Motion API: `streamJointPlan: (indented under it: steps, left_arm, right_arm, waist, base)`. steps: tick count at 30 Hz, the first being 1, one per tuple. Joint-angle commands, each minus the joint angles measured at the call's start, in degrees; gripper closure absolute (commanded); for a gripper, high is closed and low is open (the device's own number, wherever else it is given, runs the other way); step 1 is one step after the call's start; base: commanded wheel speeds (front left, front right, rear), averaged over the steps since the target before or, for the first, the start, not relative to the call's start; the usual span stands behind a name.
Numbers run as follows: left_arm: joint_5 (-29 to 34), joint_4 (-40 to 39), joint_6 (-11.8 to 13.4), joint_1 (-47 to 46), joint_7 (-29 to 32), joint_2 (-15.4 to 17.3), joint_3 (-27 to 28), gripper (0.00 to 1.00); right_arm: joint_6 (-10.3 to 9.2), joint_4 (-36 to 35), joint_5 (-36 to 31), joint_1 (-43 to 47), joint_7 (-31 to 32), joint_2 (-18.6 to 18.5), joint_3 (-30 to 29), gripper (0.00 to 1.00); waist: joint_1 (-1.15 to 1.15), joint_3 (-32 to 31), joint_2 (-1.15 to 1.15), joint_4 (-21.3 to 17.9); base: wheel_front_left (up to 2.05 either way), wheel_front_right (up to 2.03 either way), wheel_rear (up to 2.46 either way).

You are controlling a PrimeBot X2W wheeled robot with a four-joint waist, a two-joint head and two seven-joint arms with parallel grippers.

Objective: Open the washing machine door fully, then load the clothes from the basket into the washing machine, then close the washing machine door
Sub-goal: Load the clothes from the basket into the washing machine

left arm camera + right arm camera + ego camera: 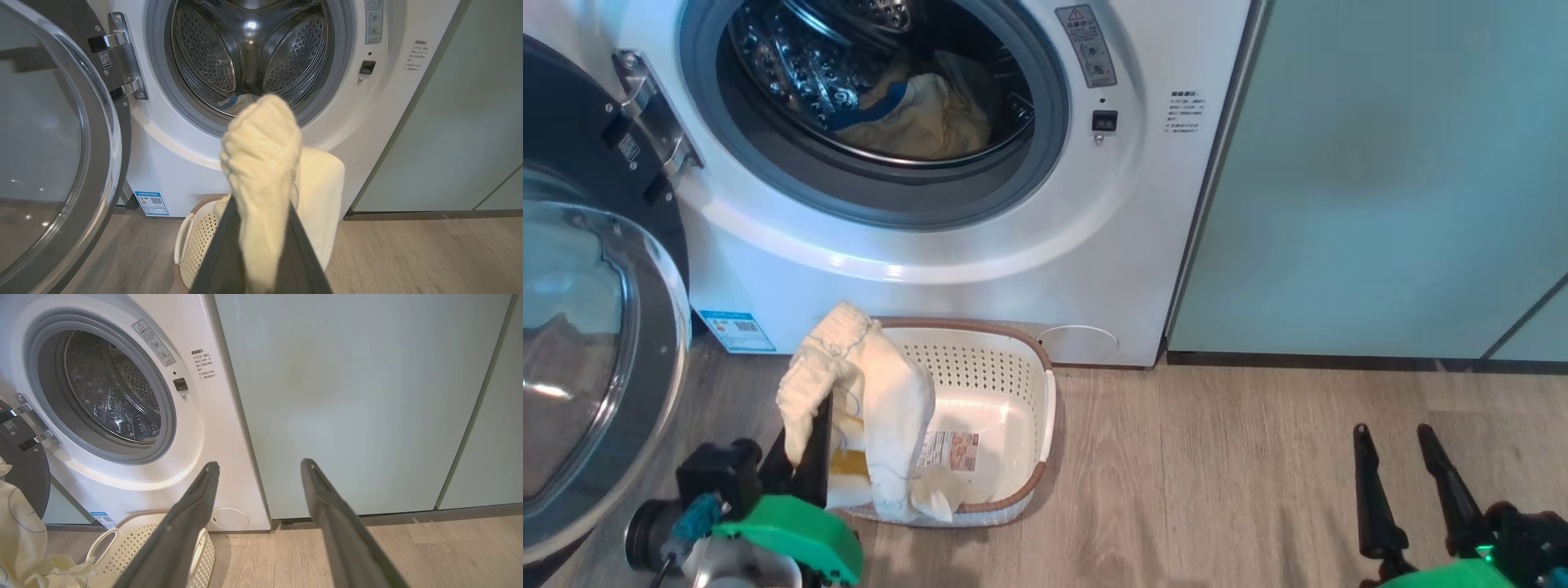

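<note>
Clothes [882,392] between left fingers [812,456]

I see cream clothes [890,392], a cream perforated basket [980,367] with brown rim, a white washing machine [1013,261] with dotted steel drum [204,61], a glossy black door [596,343], pale teal cabinets [1380,163] and a grey-brown wood-grain floor [1217,457].

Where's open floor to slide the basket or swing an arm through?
Bare wood floor lies right of the basket, bordered by the teal cabinet base and the right gripper. Crowded: between the washing machine door, basket and left gripper gripping a garment.
</note>
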Motion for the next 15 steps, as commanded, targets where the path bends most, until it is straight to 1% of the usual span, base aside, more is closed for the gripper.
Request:
streamJointPlan:
  steps: [1, 15]
  left_arm:
    - [-0.31, -2.23, 0.41, -1.72, -0.1, 1.48, 2.15, 1.0]
    - [-0.43, -2.96, 0.97, -1.55, 0.04, 1.43, 1.62, 1.0]
  right_arm:
    - [0.25, -1.7, 0.51, -1.08, -0.55, -0.74, 1.39, 0.0]
    - [0.25, -1.83, 0.61, -1.22, -0.55, -0.74, 1.41, 0.0]
  waist:
    - [0.01, -0.2, 0.0, -0.13]
    - [0.01, 0.18, 0.0, -0.27]
  base:
    - [0.0, 0.0, 0.0]
    - [0.0, 0.0, 0.0]
